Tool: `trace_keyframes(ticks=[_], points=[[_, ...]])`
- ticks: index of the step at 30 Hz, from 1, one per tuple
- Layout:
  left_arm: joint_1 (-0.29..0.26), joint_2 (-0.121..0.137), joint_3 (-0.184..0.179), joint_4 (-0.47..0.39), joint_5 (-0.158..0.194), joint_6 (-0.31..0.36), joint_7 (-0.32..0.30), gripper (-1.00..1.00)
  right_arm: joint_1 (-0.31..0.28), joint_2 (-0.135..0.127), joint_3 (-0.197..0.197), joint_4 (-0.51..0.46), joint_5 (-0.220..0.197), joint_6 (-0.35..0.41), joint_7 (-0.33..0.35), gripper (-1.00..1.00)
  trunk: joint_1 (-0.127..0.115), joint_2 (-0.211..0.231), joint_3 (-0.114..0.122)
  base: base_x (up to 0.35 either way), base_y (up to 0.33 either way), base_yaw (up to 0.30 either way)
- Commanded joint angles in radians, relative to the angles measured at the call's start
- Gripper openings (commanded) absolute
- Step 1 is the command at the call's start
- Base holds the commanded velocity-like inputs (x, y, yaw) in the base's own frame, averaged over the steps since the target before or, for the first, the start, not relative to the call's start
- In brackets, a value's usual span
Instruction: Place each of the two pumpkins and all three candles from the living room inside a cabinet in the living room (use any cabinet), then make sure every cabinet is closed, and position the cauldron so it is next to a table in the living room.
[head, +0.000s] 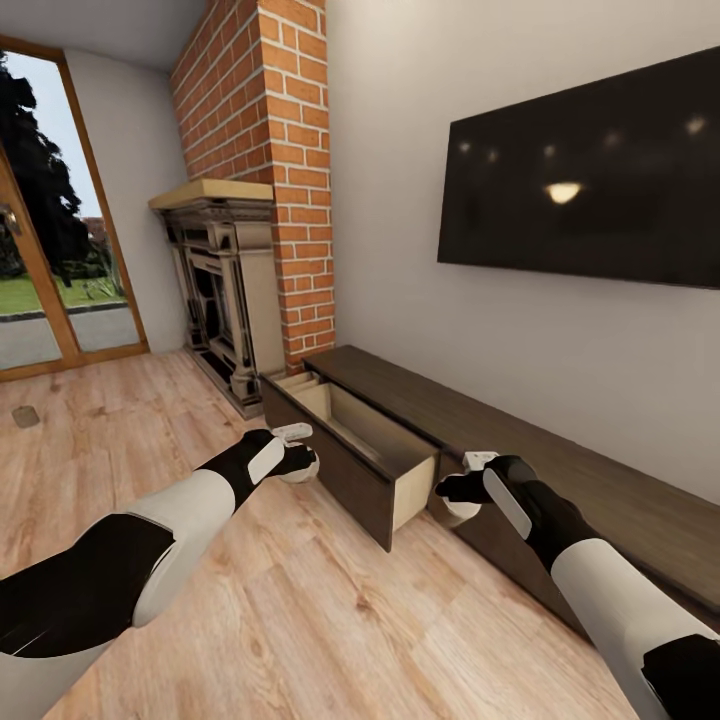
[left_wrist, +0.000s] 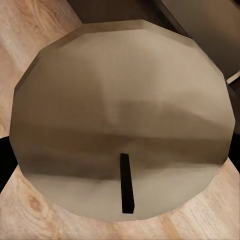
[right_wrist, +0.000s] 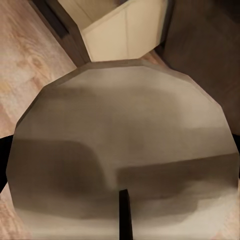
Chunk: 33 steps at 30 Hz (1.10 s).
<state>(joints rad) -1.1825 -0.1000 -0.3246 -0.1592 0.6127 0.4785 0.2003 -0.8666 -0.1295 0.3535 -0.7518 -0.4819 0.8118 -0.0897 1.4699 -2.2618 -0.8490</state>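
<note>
A: Quick pass. Left gripper (head: 297, 462) closed around a candle (left_wrist: 122, 117), wick up, filling the left wrist view. It hangs just outside the front of the pulled-out drawer (head: 350, 450).

B: Right side?

A: Right gripper (head: 462, 497) clamped on a second candle (right_wrist: 125, 145), beside the drawer's pale side wall, near the cabinet (head: 560, 470) front.

B: Drawer contents?

A: What shows of the inside looks bare pale wood; the near part is hidden by the drawer front, can't tell.

B: Progress?

A: Early, I'd judge. Two candles in hand, neither in yet. Third candle, both pumpkins, cauldron and table not in sight, as far as these views tell. Drawer is open, so closing remains too.

B: Next?

A: Probably lift each candle over the drawer edge and let go inside.
</note>
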Motion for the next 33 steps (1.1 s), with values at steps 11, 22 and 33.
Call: trace_keyframes(ticks=[11,22,33], points=[[0.0,0.0,-0.007,-0.002,0.009,0.005,0.007,-1.0,0.0,-0.001,0.005,-0.001,-0.011,0.002,-0.01,-1.0,-0.042,0.077,0.033,0.0,0.0,0.0],[0.0,-0.001,-0.007,-0.001,0.009,0.005,0.007,-1.0,0.0,-0.001,0.005,-0.001,-0.011,0.001,-0.01,-1.0,-0.085,0.154,0.068,0.0,0.0,0.0],[0.0,-0.001,-0.007,-0.001,0.009,0.005,0.007,-1.0,-0.001,-0.001,0.005,-0.002,-0.011,0.001,-0.01,-1.0,-0.127,0.231,0.102,0.0,0.0,0.0]])
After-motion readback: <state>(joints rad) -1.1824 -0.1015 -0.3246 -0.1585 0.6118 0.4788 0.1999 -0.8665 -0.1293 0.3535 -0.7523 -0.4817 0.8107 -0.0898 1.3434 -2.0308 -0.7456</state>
